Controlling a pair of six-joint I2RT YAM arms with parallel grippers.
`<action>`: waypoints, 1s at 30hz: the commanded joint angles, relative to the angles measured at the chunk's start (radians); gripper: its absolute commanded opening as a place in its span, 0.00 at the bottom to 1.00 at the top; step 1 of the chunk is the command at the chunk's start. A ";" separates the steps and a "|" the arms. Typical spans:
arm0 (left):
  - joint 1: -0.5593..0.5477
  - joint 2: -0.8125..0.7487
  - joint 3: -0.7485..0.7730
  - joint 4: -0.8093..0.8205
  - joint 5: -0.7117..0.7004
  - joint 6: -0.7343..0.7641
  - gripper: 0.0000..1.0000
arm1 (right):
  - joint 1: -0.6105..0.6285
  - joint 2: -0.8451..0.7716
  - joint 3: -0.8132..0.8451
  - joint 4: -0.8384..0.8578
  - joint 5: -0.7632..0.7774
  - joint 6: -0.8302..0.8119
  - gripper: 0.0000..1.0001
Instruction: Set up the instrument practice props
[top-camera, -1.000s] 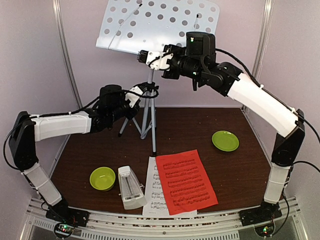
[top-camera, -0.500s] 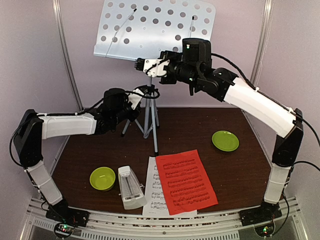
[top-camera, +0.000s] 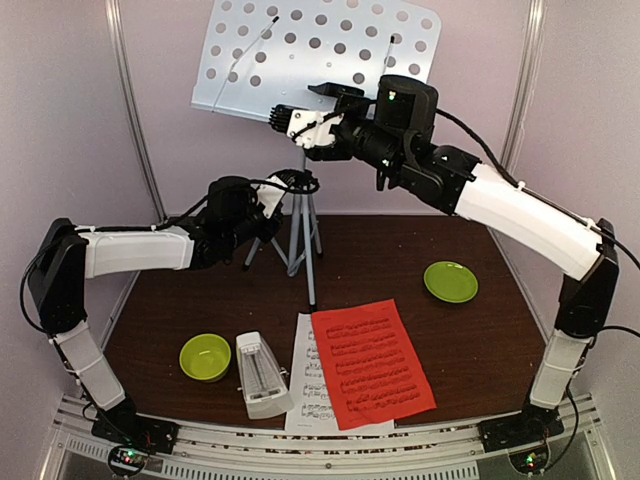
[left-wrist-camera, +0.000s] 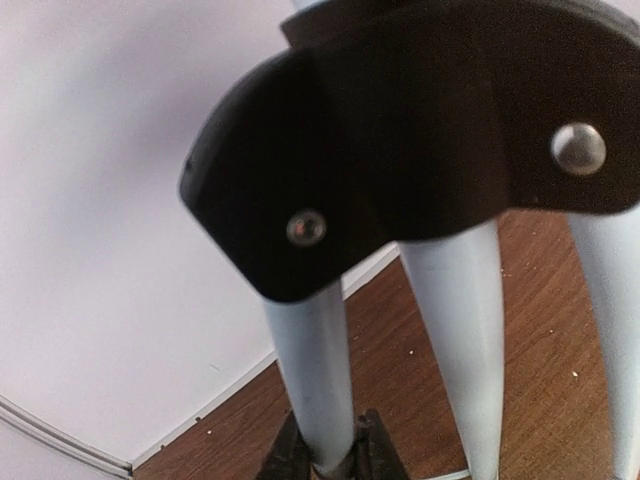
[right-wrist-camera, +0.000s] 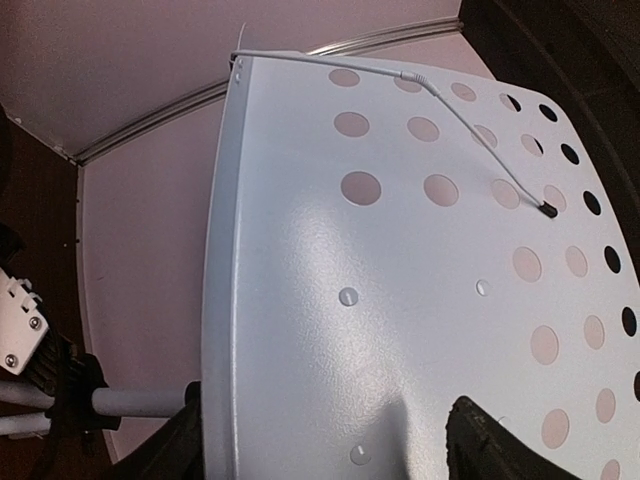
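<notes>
White music stand (top-camera: 320, 50) stands at the back of the table (top-camera: 480, 340). Our left claw (left-wrist-camera: 325, 462) hugs one leg tight. Our right claw (top-camera: 285, 117) is at its top board's low edge; it is open, not gripping. The red sheet (top-camera: 372, 362) lies nearer our right arm.

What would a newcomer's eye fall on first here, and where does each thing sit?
The tall perforated stand at the back, with the right claw at its lower edge and the left claw gripping a tripod leg. Next, the red sheet at the near edge, partly over a white sheet, beside a metronome.
</notes>
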 joint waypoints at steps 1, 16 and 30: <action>0.010 0.022 -0.040 -0.076 -0.018 0.016 0.00 | 0.026 -0.102 0.008 0.211 0.006 0.006 0.82; 0.025 0.024 -0.076 -0.099 -0.012 -0.070 0.00 | 0.074 -0.145 -0.130 0.209 0.071 0.007 1.00; 0.028 0.010 -0.100 -0.099 -0.019 -0.095 0.00 | 0.170 -0.302 -0.472 0.252 0.159 0.119 1.00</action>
